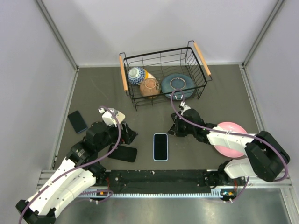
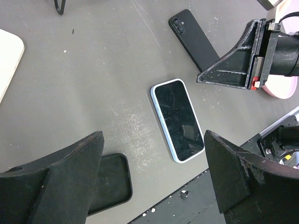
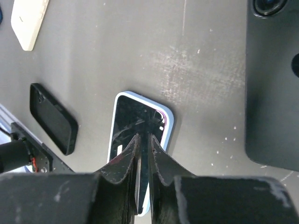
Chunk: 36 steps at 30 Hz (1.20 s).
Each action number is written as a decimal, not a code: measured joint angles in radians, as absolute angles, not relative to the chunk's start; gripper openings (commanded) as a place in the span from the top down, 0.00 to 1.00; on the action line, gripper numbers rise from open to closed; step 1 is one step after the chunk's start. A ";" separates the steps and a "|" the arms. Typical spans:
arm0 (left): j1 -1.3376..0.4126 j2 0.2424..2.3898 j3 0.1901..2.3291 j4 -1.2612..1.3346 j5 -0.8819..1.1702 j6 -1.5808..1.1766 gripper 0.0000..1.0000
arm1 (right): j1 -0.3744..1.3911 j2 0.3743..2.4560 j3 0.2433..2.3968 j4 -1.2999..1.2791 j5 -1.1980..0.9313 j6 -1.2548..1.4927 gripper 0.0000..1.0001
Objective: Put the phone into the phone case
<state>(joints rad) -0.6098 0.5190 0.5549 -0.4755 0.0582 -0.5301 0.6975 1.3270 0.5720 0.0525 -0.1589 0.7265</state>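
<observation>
A phone (image 1: 160, 146) with a dark screen and a light blue rim lies face up near the table's front edge. It also shows in the left wrist view as the phone (image 2: 177, 119). An empty black phone case (image 1: 122, 153) lies to its left, hollow side up. My left gripper (image 1: 128, 135) hangs wide open above the table, with the case (image 2: 110, 182) under its left finger. My right gripper (image 3: 145, 135) is shut, nothing between its fingers, its tips over the top end of the phone (image 3: 135, 112).
A wire basket (image 1: 123, 73) with bowls stands at the back. A pink dish (image 1: 231, 140) sits under the right arm. A dark blue phone (image 1: 77, 122) lies far left. A black phone (image 2: 194, 39) lies back up below the right gripper. A cream slab (image 2: 7, 60) lies left.
</observation>
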 measured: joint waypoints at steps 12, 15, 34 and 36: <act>-0.610 0.496 0.554 -0.476 0.031 -0.574 0.08 | 0.763 1.523 0.535 0.288 -0.250 0.850 0.94; -0.610 0.490 0.554 -0.477 0.028 -0.579 0.08 | 0.775 1.584 0.543 0.369 -0.274 0.889 0.93; -0.610 0.493 0.554 -0.525 -0.083 -0.598 0.09 | 0.716 1.338 0.821 -0.170 0.041 0.525 0.02; -0.610 0.495 0.554 -0.526 -0.096 -0.608 0.09 | 0.710 1.337 0.839 -0.214 0.089 0.471 0.01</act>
<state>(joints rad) -0.6098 0.4953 0.5545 -0.5259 -0.0963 -0.6079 0.7101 1.3373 0.8394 -0.2142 0.0891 0.4706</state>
